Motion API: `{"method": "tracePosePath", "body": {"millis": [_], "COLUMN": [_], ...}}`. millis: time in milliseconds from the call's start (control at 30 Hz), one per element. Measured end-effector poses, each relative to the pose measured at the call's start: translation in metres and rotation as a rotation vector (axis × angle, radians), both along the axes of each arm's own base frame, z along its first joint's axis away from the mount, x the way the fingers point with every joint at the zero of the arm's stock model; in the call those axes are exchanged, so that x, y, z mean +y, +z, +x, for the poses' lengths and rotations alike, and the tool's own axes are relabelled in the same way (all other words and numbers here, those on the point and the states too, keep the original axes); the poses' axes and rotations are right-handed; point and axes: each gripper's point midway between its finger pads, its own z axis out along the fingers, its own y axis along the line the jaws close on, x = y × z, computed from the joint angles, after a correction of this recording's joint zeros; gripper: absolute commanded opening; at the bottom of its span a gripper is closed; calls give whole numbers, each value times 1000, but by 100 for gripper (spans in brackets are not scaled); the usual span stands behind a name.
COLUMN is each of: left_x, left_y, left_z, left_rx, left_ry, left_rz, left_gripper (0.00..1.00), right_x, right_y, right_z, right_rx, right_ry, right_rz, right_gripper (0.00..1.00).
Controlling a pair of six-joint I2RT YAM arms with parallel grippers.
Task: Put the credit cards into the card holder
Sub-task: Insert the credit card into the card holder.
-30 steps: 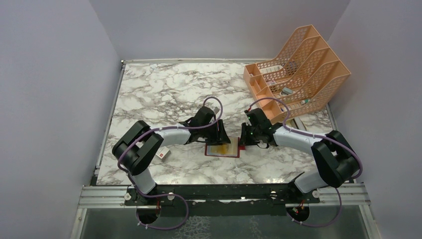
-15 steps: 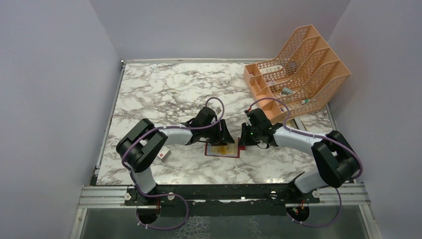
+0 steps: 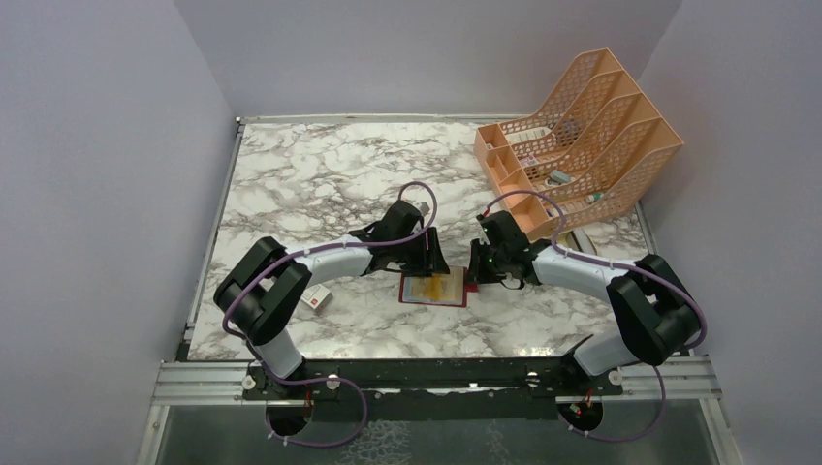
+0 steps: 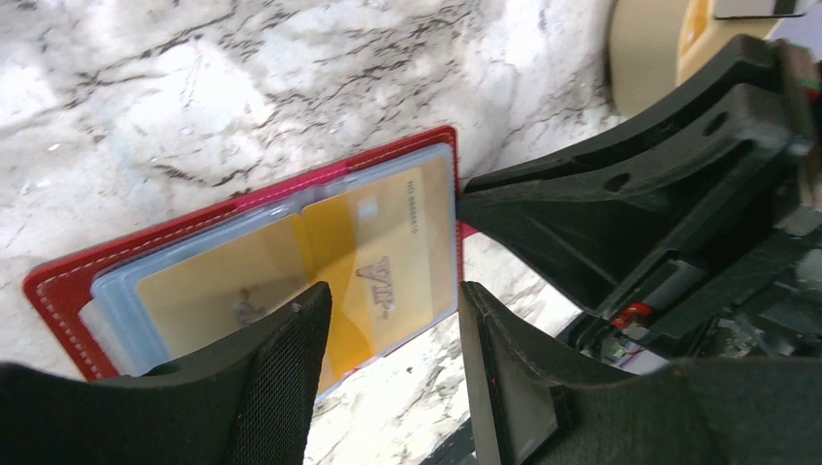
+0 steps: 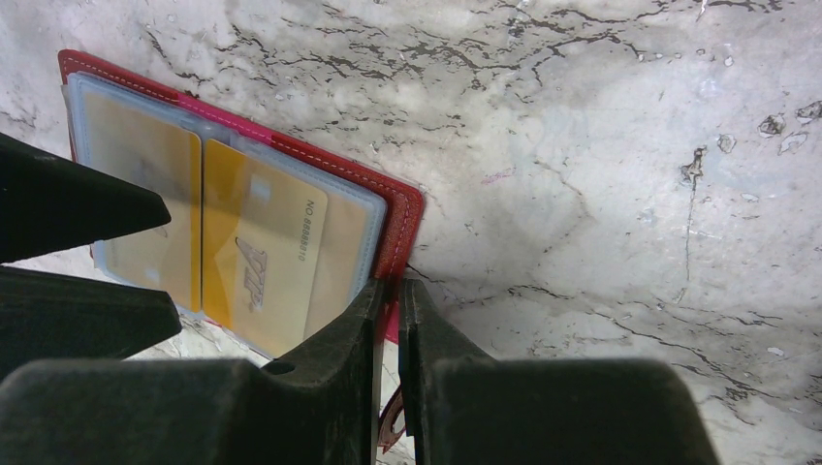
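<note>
A small white box (image 3: 315, 299) is lying on the glossy, grey-veined marble table (image 3: 320, 184) by the left arm, well apart from the work. The left gripper (image 3: 433, 265) is hovering over the card holder (image 3: 433, 292), its matte black fingers (image 4: 281, 387) with their woven-textured pads spread and gripping nothing. The card holder — a flat, dark red, leather-like rectangle with pale stitching — is lying open between the two grippers, gold credit cards (image 4: 388, 252) sitting under its clear plastic sleeves (image 5: 351, 232). The right gripper (image 5: 390, 287) is pinching the holder's red right edge, jaws nearly together. Marble is showing beyond the holder's far and near edges, and the orange mesh rack (image 3: 582, 126) is standing well off in the far right corner.
</note>
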Motion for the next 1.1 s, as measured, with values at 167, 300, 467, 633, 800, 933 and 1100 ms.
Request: {"method": "tracePosePath", "body": {"millis": [167, 300, 467, 633, 800, 933, 1100], "left_x": [6, 6, 3, 3, 3, 3, 1], "left_y": [-9, -19, -21, -21, -21, -21, -20], "left_z": [-4, -4, -3, -2, -2, -3, -2], "left_rx": [18, 33, 32, 31, 32, 35, 38], "left_ry": [-4, -6, -8, -7, -7, -6, -1], "left_rz": [39, 52, 44, 42, 41, 40, 32], "left_gripper": [55, 55, 55, 55, 55, 55, 55], "right_x": [0, -2, -1, 5, 9, 9, 7], "right_y": [0, 3, 31, 43, 28, 8, 2], "right_z": [0, -2, -1, 3, 1, -3, -3], "right_rx": [0, 3, -57, -85, -34, 19, 25], "right_ry": [0, -2, -5, -6, 0, 3, -3], "right_rz": [0, -1, 39, 79, 78, 54, 27], "right_gripper": [12, 21, 17, 16, 17, 14, 12]}}
